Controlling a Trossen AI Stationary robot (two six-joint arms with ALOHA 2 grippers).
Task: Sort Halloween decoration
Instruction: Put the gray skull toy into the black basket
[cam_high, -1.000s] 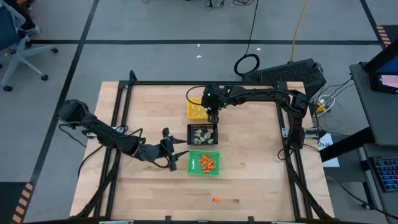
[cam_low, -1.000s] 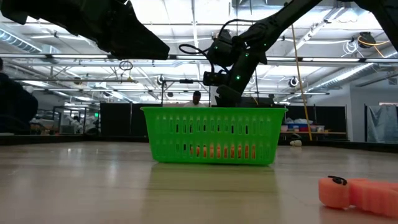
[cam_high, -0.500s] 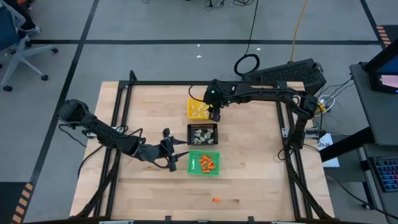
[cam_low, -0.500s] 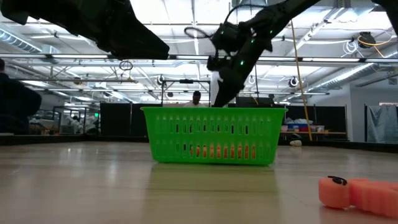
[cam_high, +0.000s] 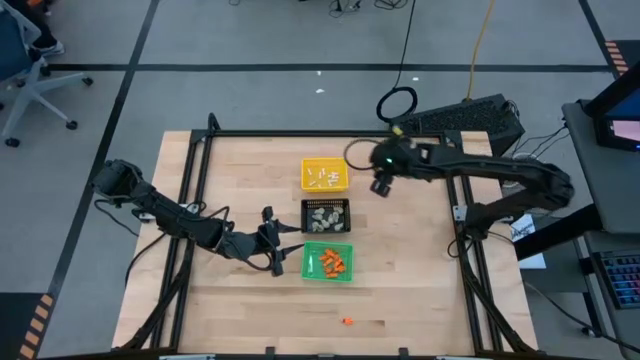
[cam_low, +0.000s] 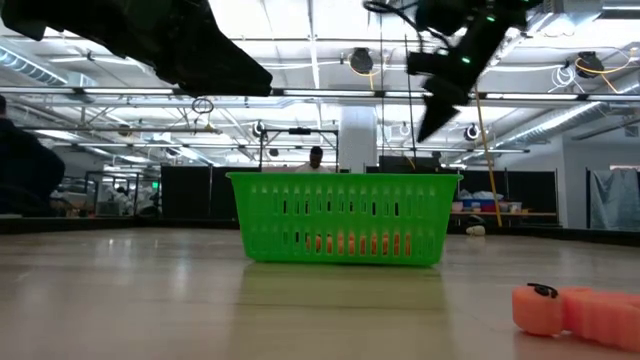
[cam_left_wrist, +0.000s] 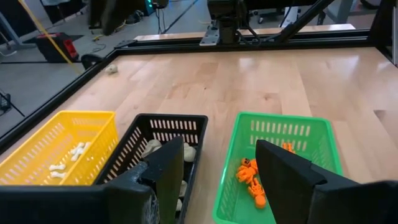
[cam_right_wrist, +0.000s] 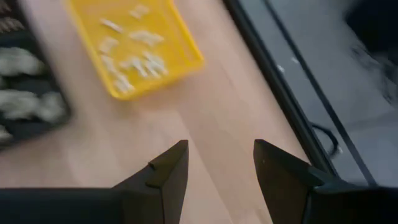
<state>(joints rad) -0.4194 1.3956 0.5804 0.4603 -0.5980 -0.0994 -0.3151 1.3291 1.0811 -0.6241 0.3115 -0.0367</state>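
Observation:
Three small trays stand in a row at mid-table. The yellow tray (cam_high: 324, 175) holds thin white sticks (cam_left_wrist: 68, 155). The black tray (cam_high: 326, 215) holds beige-grey lumps (cam_left_wrist: 168, 151). The green tray (cam_high: 327, 260) holds orange bits (cam_left_wrist: 252, 177). One orange piece (cam_high: 346, 322) lies alone on the wood near the front edge, and also shows in the low view (cam_low: 575, 310). My left gripper (cam_high: 283, 250) hovers open just left of the green tray, empty (cam_left_wrist: 221, 155). My right gripper (cam_high: 381, 186) hangs open and empty above bare wood right of the yellow tray (cam_right_wrist: 217, 152).
A black metal frame (cam_high: 300, 134) runs around the table's edges. Bare wood lies to the right of the trays and along the front. The room beyond the table shows behind the green tray (cam_low: 340, 218) in the low view.
My right gripper has risen from over the yellow tray and swung toward the table's right edge, tipping and rolling as it went. It has stayed open and empty. The trays and the lone orange piece have not moved.

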